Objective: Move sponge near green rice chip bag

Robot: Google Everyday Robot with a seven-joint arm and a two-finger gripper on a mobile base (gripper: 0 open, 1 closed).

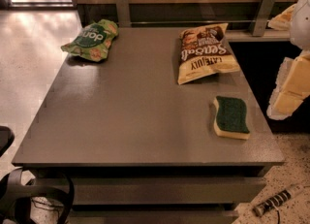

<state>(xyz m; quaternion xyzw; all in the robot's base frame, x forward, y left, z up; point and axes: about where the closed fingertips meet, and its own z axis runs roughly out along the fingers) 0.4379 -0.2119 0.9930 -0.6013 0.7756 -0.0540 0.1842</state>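
The sponge [231, 117], with a dark green scrub top over pale yellow foam, lies flat near the right edge of the grey table [121, 121]. The green rice chip bag [91, 40] lies at the table's far left corner, far from the sponge. My gripper [290, 89] shows as pale yellow and white parts at the right edge of the view. It hangs beyond the table's right edge, to the right of the sponge and a little above it, touching nothing.
A larger yellow and brown chip bag [203, 53] lies at the far right of the table, just behind the sponge. Two metal brackets [122, 8] and a rail stand along the back edge. Dark cables [34, 199] sit at the lower left.
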